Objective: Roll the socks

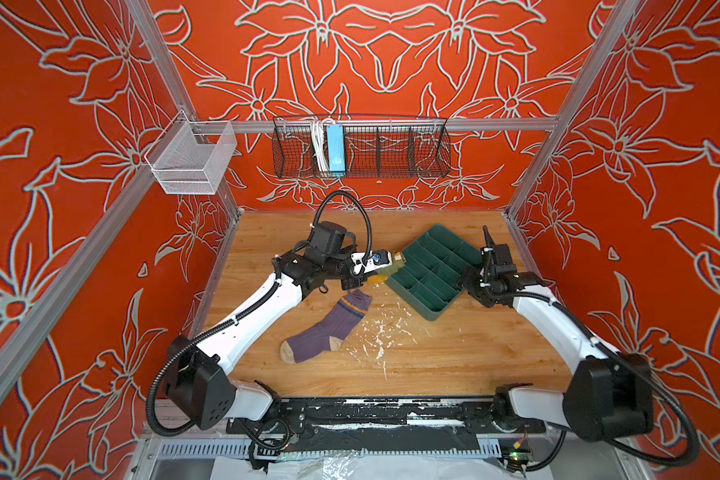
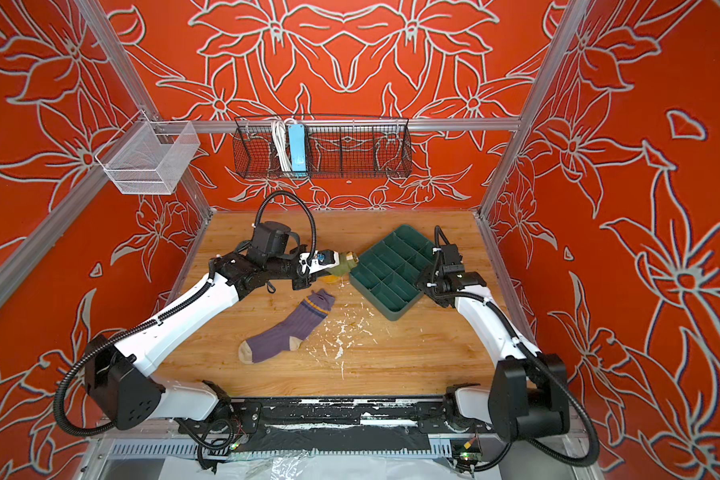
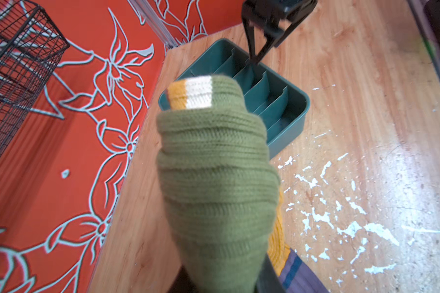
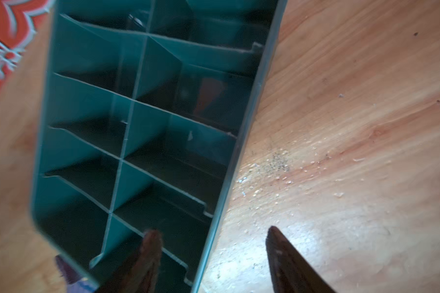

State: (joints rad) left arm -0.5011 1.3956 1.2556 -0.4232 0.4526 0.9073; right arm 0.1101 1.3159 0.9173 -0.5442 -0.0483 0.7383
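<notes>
Olive knit roll; ribbed purp. sock

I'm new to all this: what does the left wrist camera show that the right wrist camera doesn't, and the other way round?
Left wrist only: a bunched green sock held close to the lens, and the black wire basket on the wall. Right wrist only: a close view of the right fingers, apart, one over a compartment of the green tray, one outside it over bare wood. Both: the green tray with its dividers, and the wooden table.
</notes>
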